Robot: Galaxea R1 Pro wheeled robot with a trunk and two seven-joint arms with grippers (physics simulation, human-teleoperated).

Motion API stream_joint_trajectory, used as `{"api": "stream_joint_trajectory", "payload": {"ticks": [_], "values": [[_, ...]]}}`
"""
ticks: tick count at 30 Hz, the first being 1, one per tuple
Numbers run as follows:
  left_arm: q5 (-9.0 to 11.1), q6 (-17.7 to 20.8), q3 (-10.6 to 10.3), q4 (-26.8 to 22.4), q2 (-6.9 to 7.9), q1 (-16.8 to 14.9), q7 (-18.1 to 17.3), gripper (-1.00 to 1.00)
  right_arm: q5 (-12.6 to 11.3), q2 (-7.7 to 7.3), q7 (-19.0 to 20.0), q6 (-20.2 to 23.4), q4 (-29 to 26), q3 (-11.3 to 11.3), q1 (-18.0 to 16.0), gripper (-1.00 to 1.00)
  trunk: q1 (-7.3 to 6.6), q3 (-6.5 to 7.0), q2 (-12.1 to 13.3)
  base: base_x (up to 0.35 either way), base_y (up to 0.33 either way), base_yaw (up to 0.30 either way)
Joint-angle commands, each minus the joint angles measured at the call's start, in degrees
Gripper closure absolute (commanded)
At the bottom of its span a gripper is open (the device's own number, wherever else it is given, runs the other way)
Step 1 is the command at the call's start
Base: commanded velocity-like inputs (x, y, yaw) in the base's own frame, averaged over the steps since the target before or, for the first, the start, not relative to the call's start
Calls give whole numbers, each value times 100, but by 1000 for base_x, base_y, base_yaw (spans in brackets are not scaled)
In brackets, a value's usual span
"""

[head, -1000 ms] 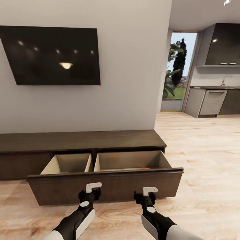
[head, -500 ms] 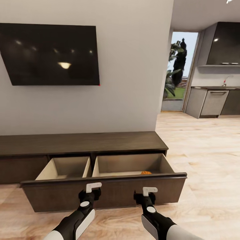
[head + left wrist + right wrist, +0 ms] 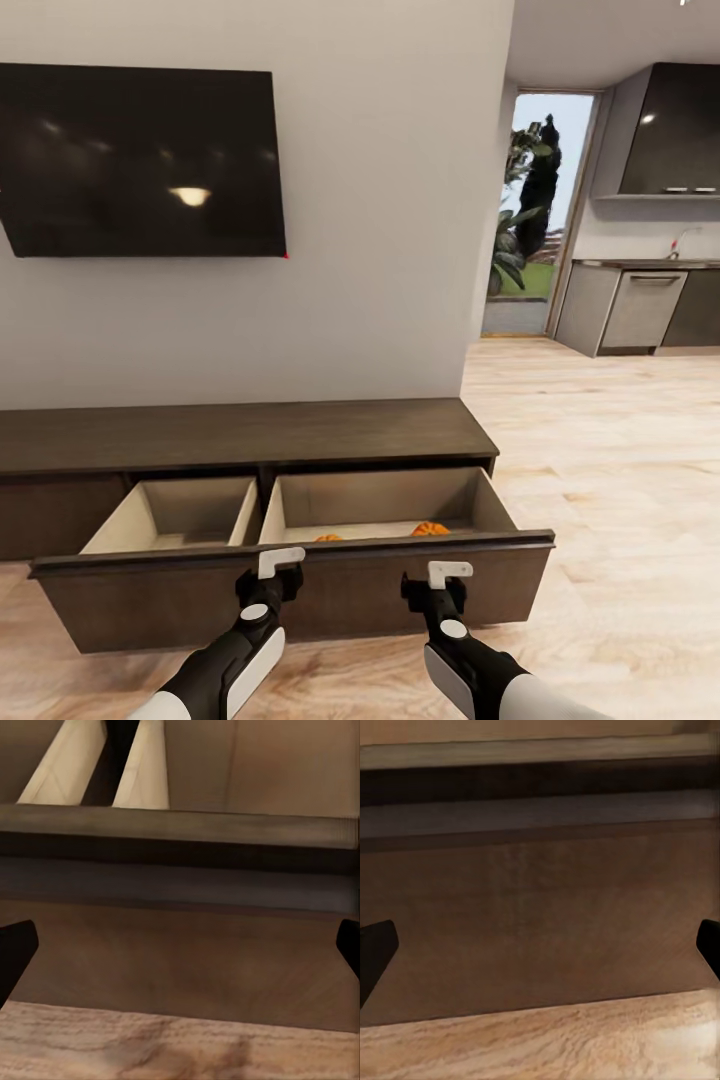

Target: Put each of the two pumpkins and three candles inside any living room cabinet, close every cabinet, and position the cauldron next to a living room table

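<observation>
The long dark-brown cabinet stands against the wall with its wide drawer pulled out. Over the drawer front I see the tops of two orange pumpkins, one at the right of the right compartment and one near its left. My left gripper and right gripper hang low just before the drawer front, both open and empty. In the wrist views the drawer front lies between the spread fingertips. The candles, the cauldron and the table are out of view.
A black TV hangs on the grey wall above the cabinet. Pale wood floor runs off to the right toward a kitchen and a glass door with plants. The drawer's left compartment shows only beige walls.
The whole view has shifted: the cabinet sits closer and I look deeper into the drawer, so both pumpkin tops show instead of one sliver. Both arms keep the same pose.
</observation>
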Motion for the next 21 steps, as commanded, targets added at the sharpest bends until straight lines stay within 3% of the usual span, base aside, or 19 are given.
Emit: {"api": "stream_joint_trajectory", "payload": {"ticks": [1,11,21], "values": [[39,5,-34,-7,5,-6,47,-100,-59,-2,-25,-31,1,50,-6,-100,-1,-6,-3,17,-22,0],[48,3,-40,-15,-3,-6,39,-100,-55,-3,-25,-31,1,46,-6,-100,-1,-6,-3,3,-4,0],[56,20,-40,-15,-4,-6,30,-100,-54,-2,-25,-31,1,51,-6,-100,25,-228,-16,0,0,0]]}}
